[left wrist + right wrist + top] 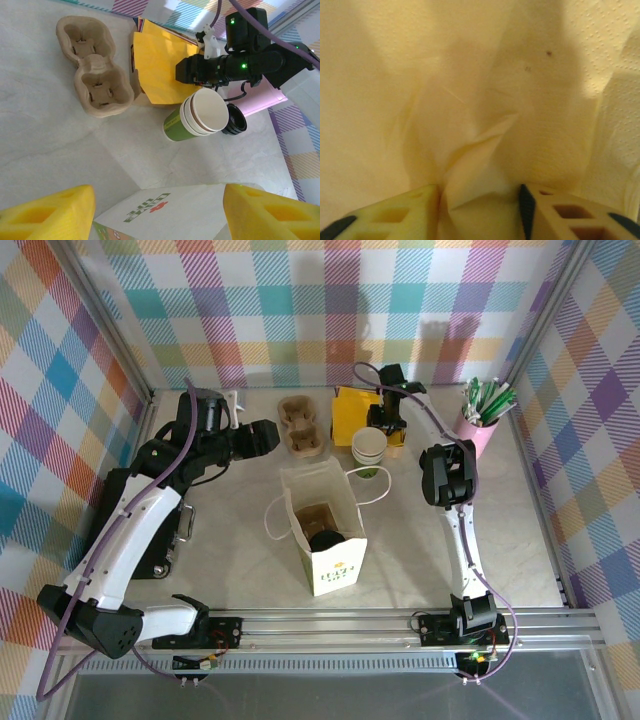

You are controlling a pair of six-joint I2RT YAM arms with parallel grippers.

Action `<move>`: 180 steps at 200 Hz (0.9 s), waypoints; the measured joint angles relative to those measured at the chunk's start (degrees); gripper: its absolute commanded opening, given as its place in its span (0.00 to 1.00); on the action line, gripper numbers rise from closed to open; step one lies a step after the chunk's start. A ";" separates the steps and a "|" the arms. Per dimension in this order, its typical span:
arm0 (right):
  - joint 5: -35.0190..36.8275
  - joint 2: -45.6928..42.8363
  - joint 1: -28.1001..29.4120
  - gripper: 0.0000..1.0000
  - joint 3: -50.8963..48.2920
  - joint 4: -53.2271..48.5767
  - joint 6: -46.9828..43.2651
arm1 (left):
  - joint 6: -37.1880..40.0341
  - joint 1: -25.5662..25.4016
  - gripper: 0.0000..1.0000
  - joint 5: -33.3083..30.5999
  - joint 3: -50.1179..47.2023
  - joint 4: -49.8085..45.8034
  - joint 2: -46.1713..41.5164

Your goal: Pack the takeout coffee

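Note:
The takeout coffee (327, 538), a cup with a black lid, stands inside the open white paper bag (337, 565) at mid-table, next to a brown carrier in the bag. My left gripper (264, 436) hovers left of and behind the bag, open, its yellow fingers (50, 210) wide apart over the bag's printed side (165, 212) with nothing between them. My right gripper (386, 428) is pressed into the yellow napkin box (352, 412). In the right wrist view its fingers (395, 215) pinch a bunched fold of cream napkin (480, 150).
A stack of lidless cream-and-green cups (369, 447) sits just behind the bag, beside black lids (236, 121). A brown pulp cup carrier (302, 425) lies at the back, and a pink cup of sticks (480, 418) stands far right. Plaid walls close in three sides.

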 measured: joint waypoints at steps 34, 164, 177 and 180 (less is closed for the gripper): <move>-0.04 -0.02 0.00 0.23 0.02 0.07 -0.46 | 0.00 0.00 0.68 0.00 0.00 -0.07 0.00; 0.22 -14.40 0.00 0.00 5.14 -1.99 -1.20 | 0.02 0.00 0.68 0.35 0.37 -0.15 -0.15; 0.02 -16.44 0.00 0.00 6.56 -2.97 -1.18 | 0.02 0.00 0.68 0.44 0.37 -0.13 -0.28; -0.09 -17.03 0.00 0.00 6.84 -3.19 -1.18 | 0.02 0.00 0.68 0.44 0.39 -0.15 -0.31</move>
